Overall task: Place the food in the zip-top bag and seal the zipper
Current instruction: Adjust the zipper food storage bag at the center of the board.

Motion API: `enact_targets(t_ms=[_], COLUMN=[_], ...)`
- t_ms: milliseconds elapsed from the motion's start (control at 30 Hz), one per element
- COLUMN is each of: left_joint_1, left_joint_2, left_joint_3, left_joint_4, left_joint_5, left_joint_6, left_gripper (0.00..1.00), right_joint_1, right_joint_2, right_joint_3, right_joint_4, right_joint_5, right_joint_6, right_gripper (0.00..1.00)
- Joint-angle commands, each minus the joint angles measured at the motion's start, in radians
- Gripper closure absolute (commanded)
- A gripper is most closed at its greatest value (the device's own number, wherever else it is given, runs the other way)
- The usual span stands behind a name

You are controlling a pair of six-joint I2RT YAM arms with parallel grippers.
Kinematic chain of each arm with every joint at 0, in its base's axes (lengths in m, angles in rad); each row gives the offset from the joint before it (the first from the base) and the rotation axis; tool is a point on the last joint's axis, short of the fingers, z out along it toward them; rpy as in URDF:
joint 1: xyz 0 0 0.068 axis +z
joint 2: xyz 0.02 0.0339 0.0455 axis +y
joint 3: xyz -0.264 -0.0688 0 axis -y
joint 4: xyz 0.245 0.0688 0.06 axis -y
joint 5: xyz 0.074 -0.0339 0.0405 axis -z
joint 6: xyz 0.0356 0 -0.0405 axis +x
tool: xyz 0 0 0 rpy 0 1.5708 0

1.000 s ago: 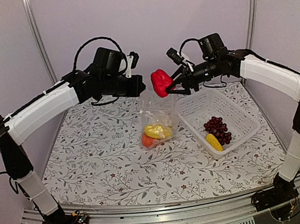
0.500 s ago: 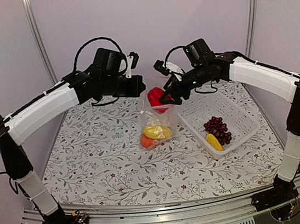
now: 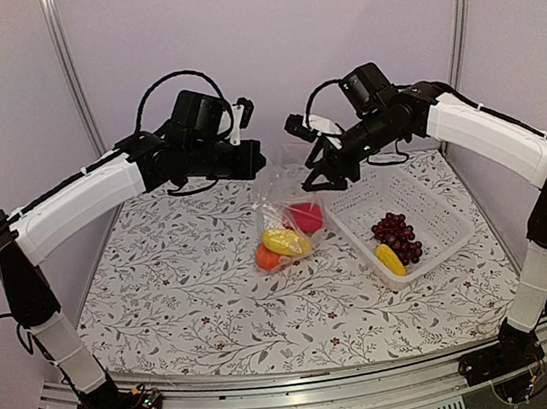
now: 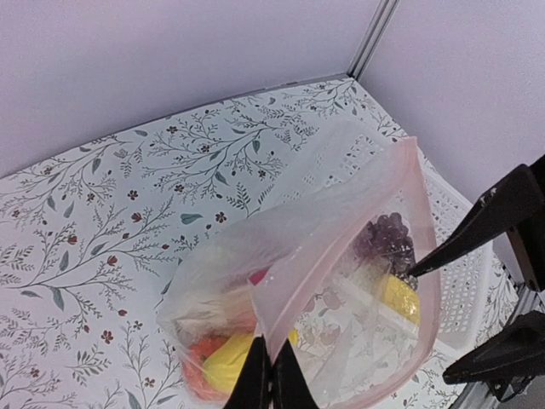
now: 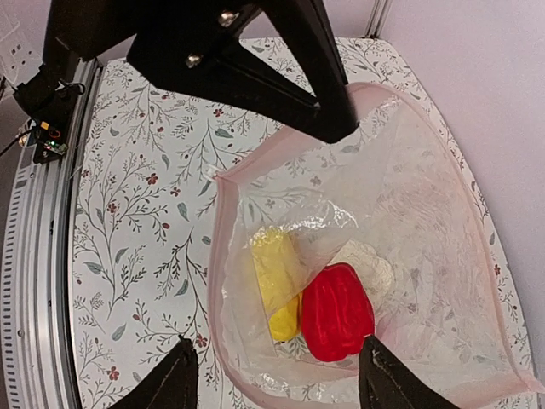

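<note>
My left gripper (image 3: pixel 258 162) is shut on the mouth edge of the clear zip-top bag (image 3: pixel 280 204) and holds it up and open; the left wrist view shows the pinch (image 4: pixel 271 375) on the pale pinkish zipper strip (image 4: pixel 341 228). My right gripper (image 3: pixel 320 175) is open and empty above the bag mouth (image 5: pixel 277 377). Inside the bag lie the red pepper piece (image 5: pixel 336 312), a yellow piece (image 5: pixel 276 285), the white cauliflower (image 5: pixel 372 264) and an orange piece (image 3: pixel 266 258). The grapes (image 3: pixel 395 228) and the second yellow piece (image 3: pixel 390 259) lie in the basket.
The white lattice basket (image 3: pixel 433 206) stands right of the bag, close to it. The floral tablecloth (image 3: pixel 164 289) covers the table. Walls and metal posts close in the back and sides.
My right gripper carried the red pepper piece leftward over the bag mouth and opened. The pepper dropped to the bag's bottom. The left arm barely moved.
</note>
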Motion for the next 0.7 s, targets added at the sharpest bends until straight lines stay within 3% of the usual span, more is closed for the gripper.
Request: enact_targets(t_ms=[0,500,667], left_joint_1=[-0.004,0.003,0.008], left_joint_2=[-0.023,-0.013,-0.017], left_joint_3=[-0.002,0.01,0.005], left_joint_4=[0.028,0.027,0.032], left_joint_5=[0.006,0.04,0.053], left_joint_6=[0.003,-0.004,-0.008], left_gripper=[1.0,1.0,1.0], right_joint_1=[0.013,0.121,0.128], right_joint_2=[-0.033,0.045,0.054], right_joint_3=[-0.006,-0.014,-0.02], right_joint_4=[-0.058,-0.051,-0.054], right_joint_5=[0.032,0.18,0.196], right_joint_6=[-0.114,-0.223,-0.243], right_gripper=[0.38,0.47,0.64])
